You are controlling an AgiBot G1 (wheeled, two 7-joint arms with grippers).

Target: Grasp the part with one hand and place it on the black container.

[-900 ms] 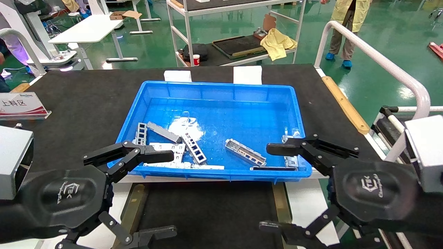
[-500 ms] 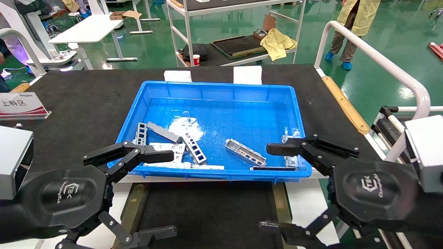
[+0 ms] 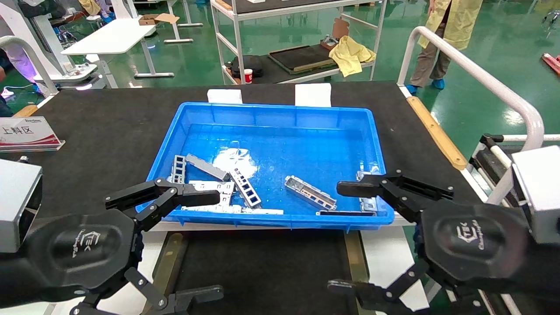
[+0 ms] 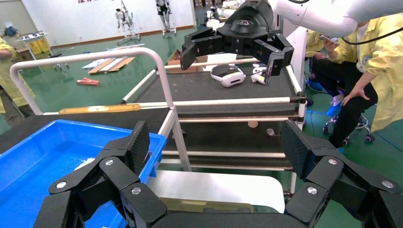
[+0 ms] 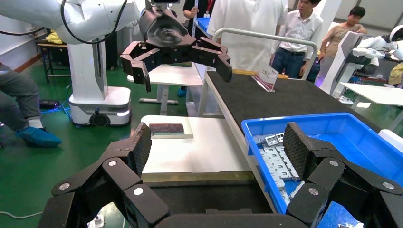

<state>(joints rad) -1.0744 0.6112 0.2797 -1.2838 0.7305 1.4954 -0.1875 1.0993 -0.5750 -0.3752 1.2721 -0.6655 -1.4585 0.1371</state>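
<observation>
The part [image 3: 310, 192], a narrow grey channel strip with window cutouts, lies in the blue bin [image 3: 280, 111] right of centre. A similar strip [image 3: 246, 189] lies further left. The black container [image 3: 262, 267] with olive side strips [image 3: 168, 262] sits in front of the bin, below both grippers. My left gripper [image 3: 212, 245] is open and empty, over the bin's front left corner. My right gripper [image 3: 341, 238] is open and empty, over the bin's front right corner. In the right wrist view the gripper [image 5: 216, 147] is open above the container [image 5: 190, 197] beside the bin [image 5: 332, 126]. The left wrist view shows the left gripper [image 4: 216, 145] open.
A plain grey bar [image 3: 208, 167] and white slotted plates [image 3: 214, 188] lie at the bin's front left. A sign stand [image 3: 26, 133] is on the table at far left. A white rail [image 3: 472, 74] runs along the right. A person [image 3: 442, 35] stands beyond the table.
The person in the background has shifted a little. The arms, the grippers and the parts have not moved.
</observation>
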